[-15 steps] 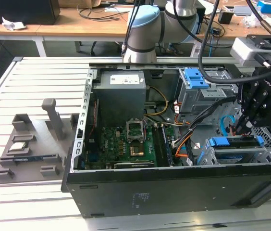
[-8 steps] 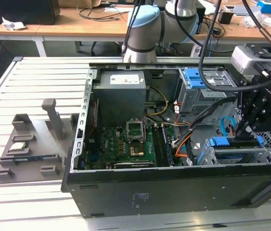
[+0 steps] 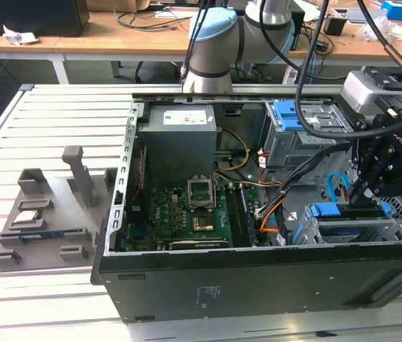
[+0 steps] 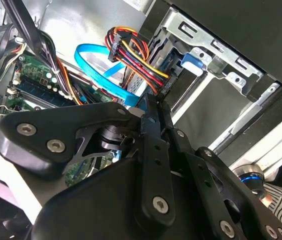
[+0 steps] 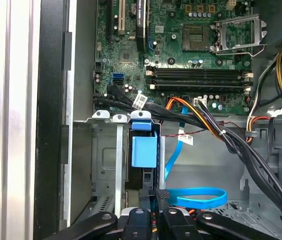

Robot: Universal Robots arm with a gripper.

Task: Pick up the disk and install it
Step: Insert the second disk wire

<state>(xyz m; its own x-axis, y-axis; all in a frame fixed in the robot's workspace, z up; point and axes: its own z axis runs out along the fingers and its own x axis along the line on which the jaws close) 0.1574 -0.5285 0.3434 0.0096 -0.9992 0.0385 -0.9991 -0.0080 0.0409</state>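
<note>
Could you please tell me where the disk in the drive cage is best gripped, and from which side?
Probably grip the disk by the dark upper edge of its caddy, between the blue ends, coming straight down through the case's open side: it stands edge-on in the metal cage, so its broad faces are walled in.

Robotics lab or electronics workshop. An open black desktop computer case (image 3: 258, 285) with a green motherboard (image 3: 187, 221) exposed lies on a white slatted metal workbench (image 3: 44, 121). A grey moulded fixture tray (image 3: 51, 214) sits beside it. Behind, a long wooden desk (image 3: 115, 39) carries loose cables and boxes. A silver-and-blue robot arm base (image 3: 212, 50) is mounted at the bench's far edge.
</note>
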